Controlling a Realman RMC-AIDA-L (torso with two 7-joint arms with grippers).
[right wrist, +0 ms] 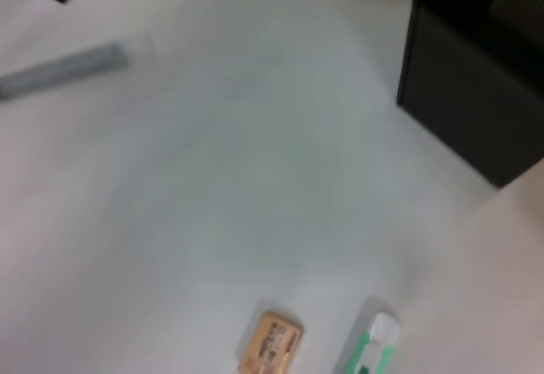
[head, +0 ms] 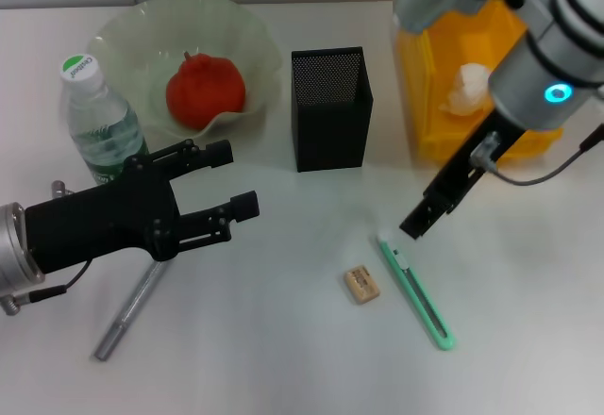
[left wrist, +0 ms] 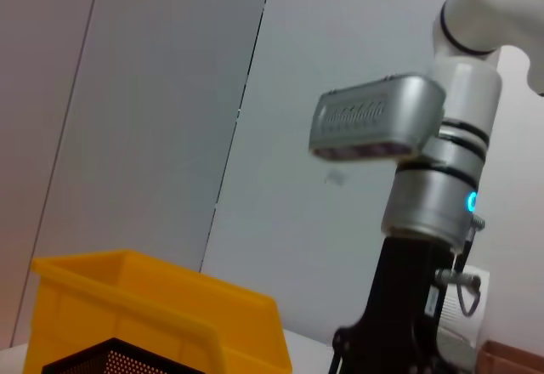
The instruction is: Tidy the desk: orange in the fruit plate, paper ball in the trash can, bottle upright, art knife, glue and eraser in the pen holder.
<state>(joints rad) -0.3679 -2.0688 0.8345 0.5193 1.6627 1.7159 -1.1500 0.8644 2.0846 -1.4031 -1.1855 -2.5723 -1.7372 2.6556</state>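
White tabletop (head: 283,358): the right tool (head: 422,215), fingers apart and empty, hovers just above the art knife (head: 416,290); the eraser (head: 361,284) lies beside it. Next, descend and close on the knife. The left tool (head: 236,181) waits open.

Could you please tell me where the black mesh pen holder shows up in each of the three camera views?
Head view: pen holder stands upright at centre, between the fruit plate and the trash can.
Left wrist view: only its mesh rim, at the bottom edge.
Right wrist view: dark box at upper right.
Shared landmark: the eraser in the head and right wrist views.
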